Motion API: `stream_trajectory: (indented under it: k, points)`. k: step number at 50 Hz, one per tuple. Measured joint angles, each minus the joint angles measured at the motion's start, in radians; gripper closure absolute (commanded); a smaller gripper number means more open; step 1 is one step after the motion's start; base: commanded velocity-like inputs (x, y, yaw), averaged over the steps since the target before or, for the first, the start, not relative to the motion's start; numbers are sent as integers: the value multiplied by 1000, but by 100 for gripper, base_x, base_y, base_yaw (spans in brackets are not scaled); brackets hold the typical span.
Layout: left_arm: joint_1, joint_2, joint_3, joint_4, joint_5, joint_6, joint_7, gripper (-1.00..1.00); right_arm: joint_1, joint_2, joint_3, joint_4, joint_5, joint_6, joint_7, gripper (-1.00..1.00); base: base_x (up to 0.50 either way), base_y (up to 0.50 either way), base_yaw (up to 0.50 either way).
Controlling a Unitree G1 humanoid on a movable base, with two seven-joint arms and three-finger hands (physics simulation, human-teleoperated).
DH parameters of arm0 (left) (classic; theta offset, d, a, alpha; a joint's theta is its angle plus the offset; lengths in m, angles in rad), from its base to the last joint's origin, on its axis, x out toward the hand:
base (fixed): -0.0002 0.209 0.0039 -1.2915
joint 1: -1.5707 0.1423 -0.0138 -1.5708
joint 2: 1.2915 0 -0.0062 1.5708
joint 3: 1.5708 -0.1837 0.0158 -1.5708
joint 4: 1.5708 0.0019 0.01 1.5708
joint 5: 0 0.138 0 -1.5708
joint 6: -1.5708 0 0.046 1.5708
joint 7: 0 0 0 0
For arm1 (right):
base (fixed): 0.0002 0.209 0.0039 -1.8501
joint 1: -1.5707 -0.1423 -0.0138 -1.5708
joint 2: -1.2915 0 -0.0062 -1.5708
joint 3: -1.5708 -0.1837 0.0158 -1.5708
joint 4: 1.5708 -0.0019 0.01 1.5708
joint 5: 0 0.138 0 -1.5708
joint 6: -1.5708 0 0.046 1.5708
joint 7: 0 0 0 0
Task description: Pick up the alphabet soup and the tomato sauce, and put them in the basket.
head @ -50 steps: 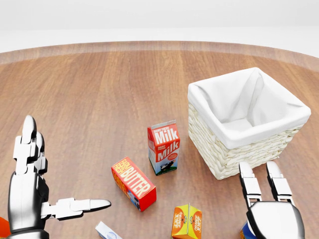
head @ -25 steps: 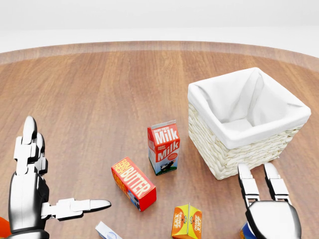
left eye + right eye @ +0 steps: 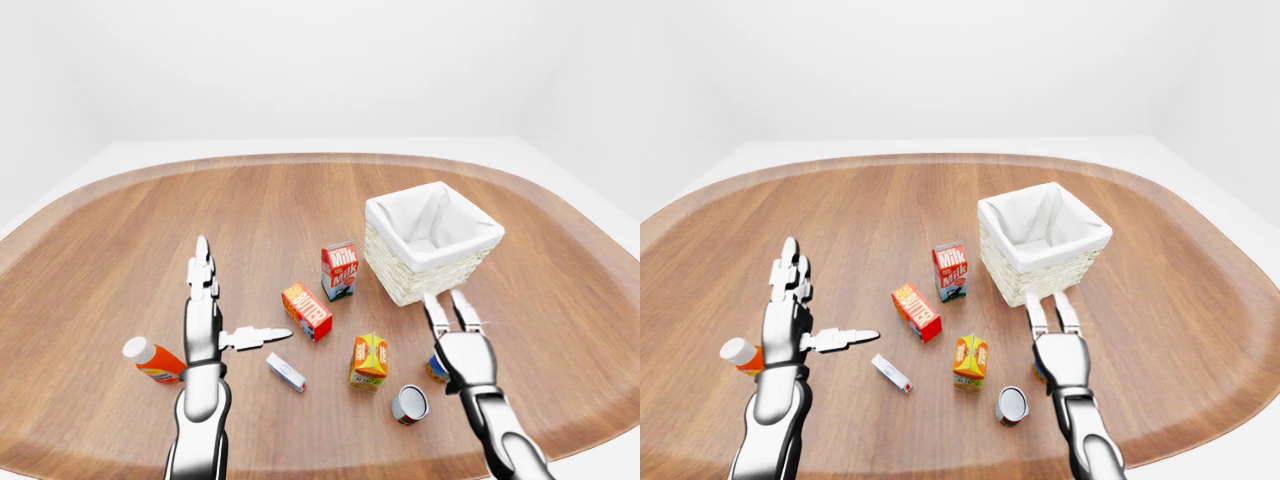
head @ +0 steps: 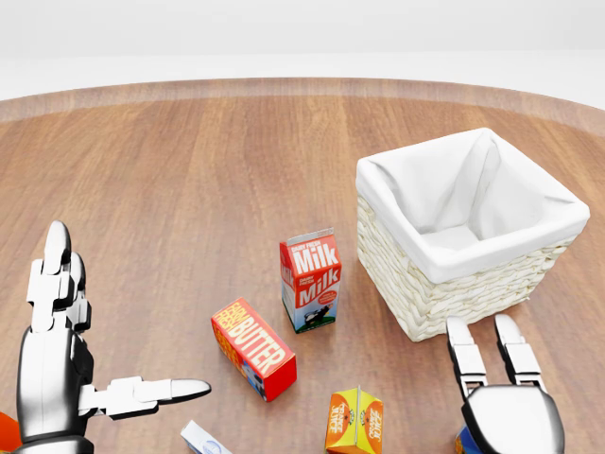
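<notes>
Lower in the head view than a second ago, the right hand hovers, fingers open, over a partly hidden can just below the basket. Another can stands upright on the tabletop beside it; the left hand is also splayed open.

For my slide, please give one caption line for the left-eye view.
Both open hands, left hand and right hand, hover over groceries beside the white-lined basket.
</notes>
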Motion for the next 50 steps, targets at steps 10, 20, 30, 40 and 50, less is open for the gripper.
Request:
stream_trajectory:
  k: [10,20,30,40,50]
  points:
    - [-2,0,1,-2,-1,0,1,-100,-7,-5,8,30,0,0,-14,-100,0,0,0]
    - [-3,0,1,-10,-2,0,0,-100,-5,-6,14,41,0,0,-19,-100,0,0,0]
    - [-2,0,0,-13,-2,0,0,-100,-9,-9,21,65,-5,0,-35,-100,0,0,0]
    - [1,-1,-1,-14,0,0,1,-100,-14,-16,26,97,-10,0,-58,-100,0,0,0]
    - [1,-1,-2,-7,2,0,3,-100,-25,-24,28,137,-10,0,-80,-100,0,0,0]
